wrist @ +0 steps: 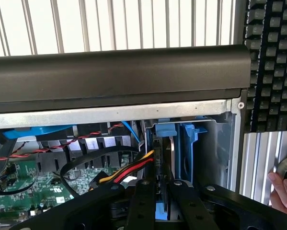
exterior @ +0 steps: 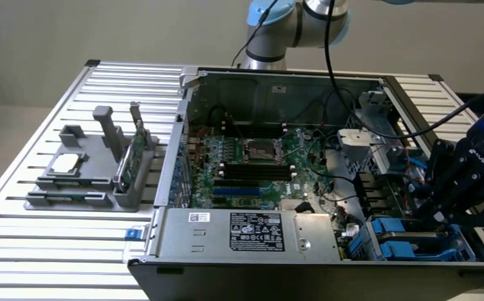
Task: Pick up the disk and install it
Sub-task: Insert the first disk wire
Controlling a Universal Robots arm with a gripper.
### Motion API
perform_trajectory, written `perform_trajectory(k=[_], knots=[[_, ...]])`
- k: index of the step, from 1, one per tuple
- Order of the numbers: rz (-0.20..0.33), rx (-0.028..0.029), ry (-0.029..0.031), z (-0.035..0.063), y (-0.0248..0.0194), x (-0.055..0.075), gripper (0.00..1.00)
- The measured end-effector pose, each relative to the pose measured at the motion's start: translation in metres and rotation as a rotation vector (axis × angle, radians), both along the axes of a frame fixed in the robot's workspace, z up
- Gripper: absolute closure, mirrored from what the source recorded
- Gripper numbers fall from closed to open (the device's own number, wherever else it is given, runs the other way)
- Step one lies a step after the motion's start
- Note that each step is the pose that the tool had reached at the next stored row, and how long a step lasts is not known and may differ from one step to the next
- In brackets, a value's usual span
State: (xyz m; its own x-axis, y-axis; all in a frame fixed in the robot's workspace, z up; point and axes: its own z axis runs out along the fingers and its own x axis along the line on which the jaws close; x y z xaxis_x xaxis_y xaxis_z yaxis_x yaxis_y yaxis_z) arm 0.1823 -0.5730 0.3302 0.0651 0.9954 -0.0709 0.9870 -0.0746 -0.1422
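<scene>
My hand [wrist: 162,203] clamped on disk [wrist: 163,163], blue carrier edge-on between fingers, low in drive bay [wrist: 200,148] at computer case [exterior: 225,232] corner. Step: install, insertion under way. Next move, I judge: open fingers to release disk, clear of red-yellow power cable [wrist: 133,167].

A plain pale wall [exterior: 142,31] runs across the back of the exterior view, evenly lit, no window in it. Below it a strip of light floor [exterior: 8,125] shows at the exterior view's left. The bench [exterior: 66,238] is a slatted aluminium top, silver ribs running side to side, bright under soft overhead light. In the wrist view the same ribbed slats [wrist: 109,24] gleam white, and a dark keyboard [wrist: 272,62] lies alongside.
</scene>
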Motion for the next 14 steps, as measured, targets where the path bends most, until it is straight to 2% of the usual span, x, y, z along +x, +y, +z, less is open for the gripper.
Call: perform_trajectory(k=[14], knots=[[0.0, -0.001, 0.0001, -0.0014, 0.0, 0.0, 0.83]])
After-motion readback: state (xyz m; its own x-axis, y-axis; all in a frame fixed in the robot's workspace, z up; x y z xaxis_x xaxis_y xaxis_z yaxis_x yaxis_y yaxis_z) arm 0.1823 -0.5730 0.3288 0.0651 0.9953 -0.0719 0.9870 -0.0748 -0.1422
